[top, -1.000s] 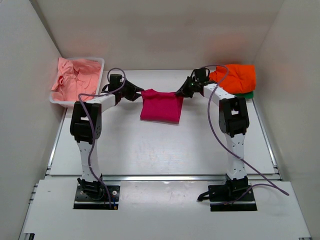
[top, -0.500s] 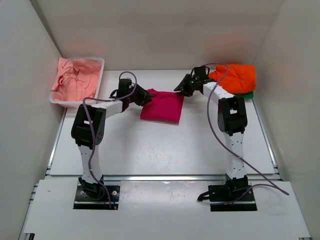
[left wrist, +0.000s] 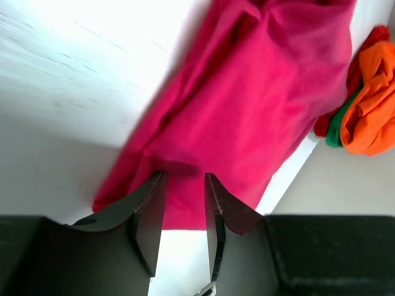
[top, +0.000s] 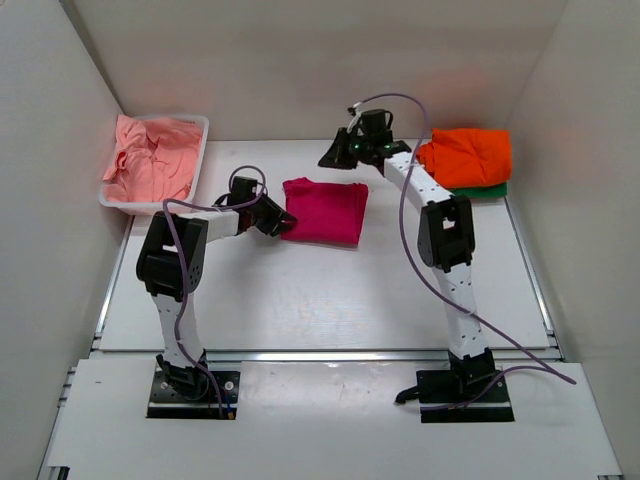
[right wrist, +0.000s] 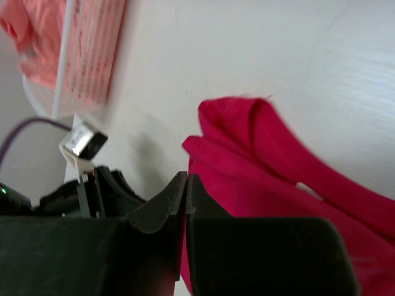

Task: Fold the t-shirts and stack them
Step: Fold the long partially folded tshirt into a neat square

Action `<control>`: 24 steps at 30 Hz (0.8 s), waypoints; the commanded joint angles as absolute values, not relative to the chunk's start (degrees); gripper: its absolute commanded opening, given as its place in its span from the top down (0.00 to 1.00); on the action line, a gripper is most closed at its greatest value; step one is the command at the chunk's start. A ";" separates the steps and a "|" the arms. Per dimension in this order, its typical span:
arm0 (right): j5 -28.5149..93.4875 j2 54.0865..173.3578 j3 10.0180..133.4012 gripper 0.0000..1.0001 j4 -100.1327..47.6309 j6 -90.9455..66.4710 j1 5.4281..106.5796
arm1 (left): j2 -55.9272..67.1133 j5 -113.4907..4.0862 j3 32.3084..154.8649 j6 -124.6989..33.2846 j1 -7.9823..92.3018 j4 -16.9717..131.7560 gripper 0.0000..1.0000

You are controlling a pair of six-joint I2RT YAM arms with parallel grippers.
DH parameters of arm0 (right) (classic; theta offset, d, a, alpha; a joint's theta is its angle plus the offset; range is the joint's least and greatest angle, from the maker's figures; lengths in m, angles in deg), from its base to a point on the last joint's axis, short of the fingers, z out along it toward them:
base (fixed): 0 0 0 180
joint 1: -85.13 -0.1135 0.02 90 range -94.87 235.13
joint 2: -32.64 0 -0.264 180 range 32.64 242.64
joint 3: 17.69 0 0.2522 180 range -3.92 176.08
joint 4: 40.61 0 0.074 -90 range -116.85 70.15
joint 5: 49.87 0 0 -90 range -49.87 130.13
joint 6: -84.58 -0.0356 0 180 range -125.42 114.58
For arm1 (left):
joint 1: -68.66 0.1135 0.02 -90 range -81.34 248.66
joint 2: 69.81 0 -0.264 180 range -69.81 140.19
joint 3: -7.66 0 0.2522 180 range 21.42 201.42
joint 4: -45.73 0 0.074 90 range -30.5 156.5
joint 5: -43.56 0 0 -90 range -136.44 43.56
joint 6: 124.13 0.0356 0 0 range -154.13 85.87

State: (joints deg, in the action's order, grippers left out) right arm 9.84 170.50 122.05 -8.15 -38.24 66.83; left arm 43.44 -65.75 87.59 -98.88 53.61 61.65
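The magenta t-shirt (top: 325, 210) lies folded flat on the table in the middle; it also shows in the left wrist view (left wrist: 247, 111) and in the right wrist view (right wrist: 271, 185). My left gripper (top: 283, 224) is low at the shirt's near left corner, open, with the cloth edge just past its fingertips (left wrist: 184, 179). My right gripper (top: 330, 157) is raised above the table behind the shirt, shut and empty (right wrist: 186, 179). The orange t-shirt (top: 467, 155) lies folded on the green t-shirt (top: 497, 188) at the back right. Salmon pink t-shirts (top: 148, 158) fill the tub.
A white plastic tub (top: 195, 160) stands at the back left against the wall. White walls close in the table on the left, back and right. The left arm's cable (top: 240, 180) loops above its wrist.
Both grippers let go of the magenta shirt, which now lies flat. My right gripper rose and moved back left, shut. My left gripper dropped to the shirt's near left corner.
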 commanded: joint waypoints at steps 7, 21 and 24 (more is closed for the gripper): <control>0.23 176.87 124.05 1.00 -9.44 -34.52 62.19 | 43.75 -64.11 85.67 -100.05 53.28 55.46 0.58; 3.90 192.43 139.52 0.98 -8.40 -41.98 66.93 | 41.19 -66.04 78.99 -97.06 55.56 58.00 0.61; 8.13 190.50 140.13 0.95 -6.38 -39.63 67.73 | 40.49 -66.57 78.46 -97.14 55.22 56.78 0.60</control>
